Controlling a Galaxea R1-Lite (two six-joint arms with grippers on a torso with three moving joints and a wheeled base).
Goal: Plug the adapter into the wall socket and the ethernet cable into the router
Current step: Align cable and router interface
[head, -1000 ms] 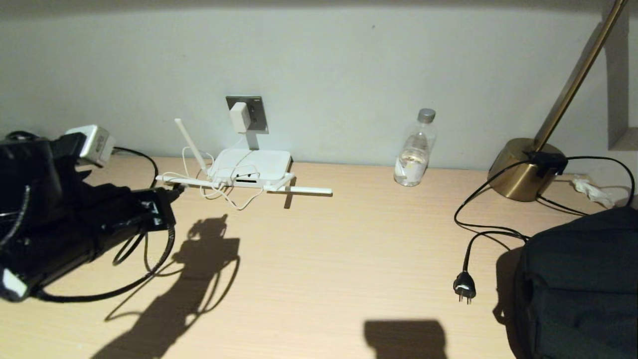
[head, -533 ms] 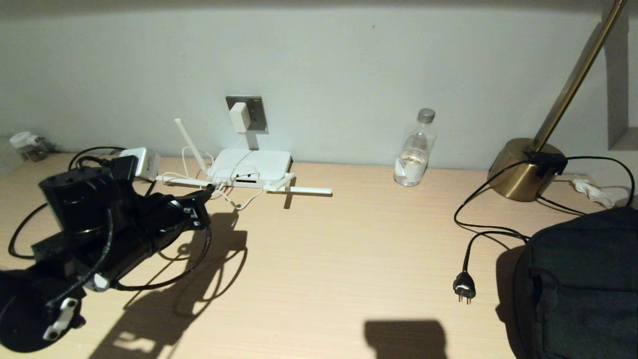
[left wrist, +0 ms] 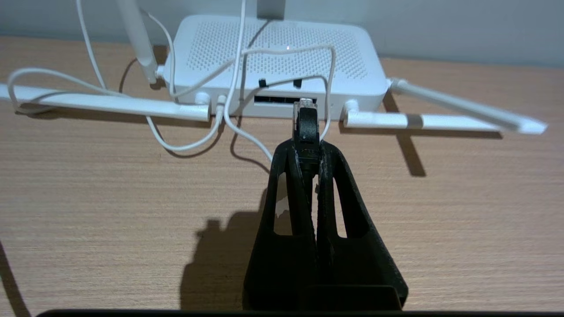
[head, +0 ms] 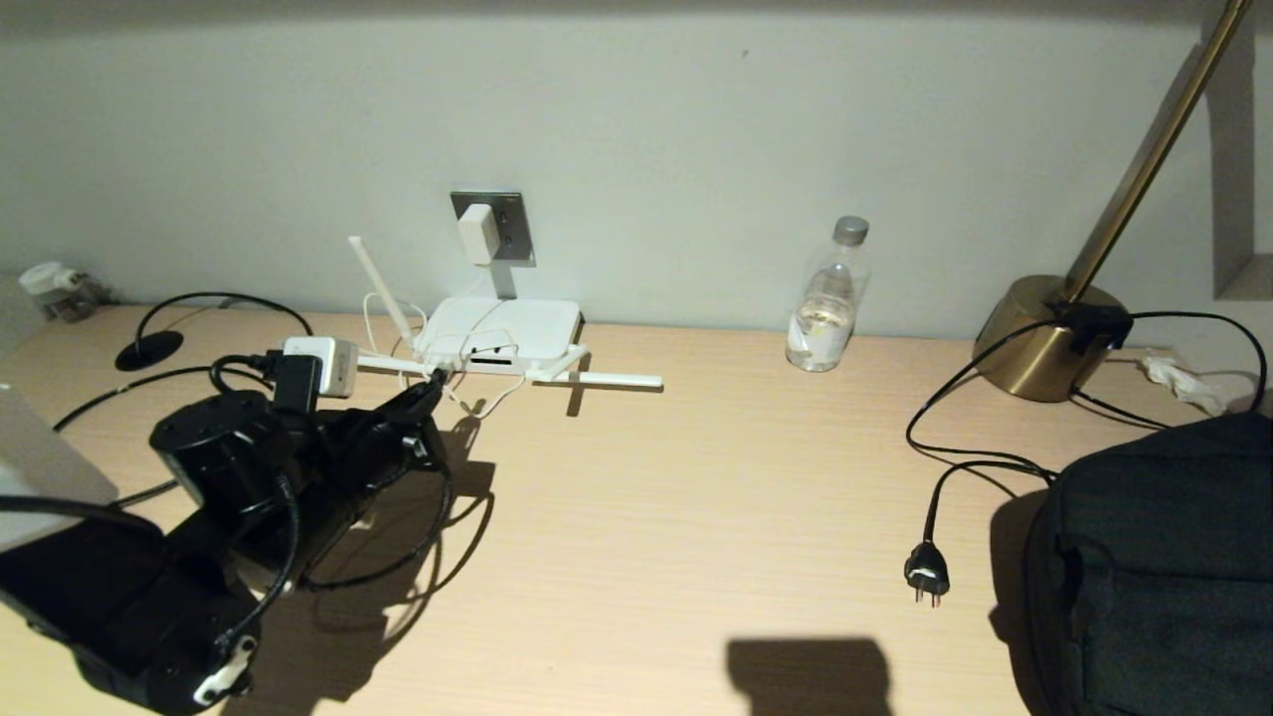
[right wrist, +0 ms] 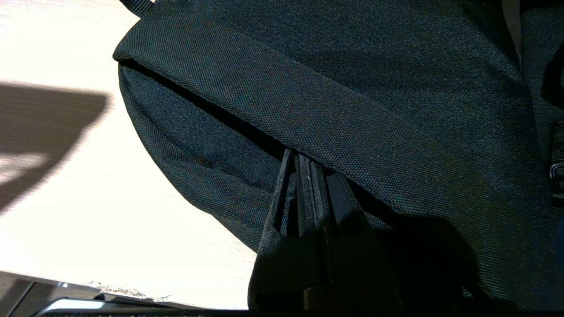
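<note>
On the left, we hold the black ethernet cable point(left wrist: 305, 132) pinched in our left gripper point(left wrist: 305, 152), its clear clip plug just short of the flat white router's point(left wrist: 273, 57) dark port slot. A tilted plug could jam on the loose white cord. The small white adapter point(head: 476, 233) already sits in the grey wall socket point(head: 507, 224). The clear plastic bottle point(head: 827, 298) holds some water. Rightmost, our right gripper point(right wrist: 308, 176) rests closed and empty against the dark fabric bag point(right wrist: 352, 110).

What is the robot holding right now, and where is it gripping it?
The left gripper pinches the ethernet cable by its black boot, just behind the clear plug. The right gripper holds nothing.
</note>
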